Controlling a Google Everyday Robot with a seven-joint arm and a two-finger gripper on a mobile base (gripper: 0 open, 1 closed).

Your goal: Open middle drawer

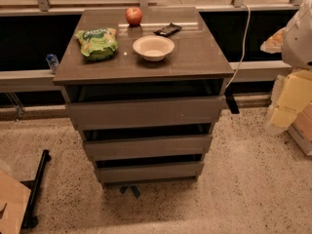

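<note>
A grey-brown cabinet (195, 57) stands in the middle of the view with three handleless drawer fronts stacked down its face. The middle drawer (148, 146) is the medium-height front, between the taller, wider top front (146, 112) and the smallest bottom front (150, 172). A dark gap shows above each front, and no inside of the middle drawer shows. My gripper is in view. It and a white-grey part of my arm (297, 33) show at the right edge, well away from the drawers.
On the cabinet top lie a red apple (133, 15), a green bag (97, 43), a white bowl (153, 47) and a black packet (167, 29). A white cable (241, 48) hangs at the cabinet's right. A black stand (36, 186) is low left.
</note>
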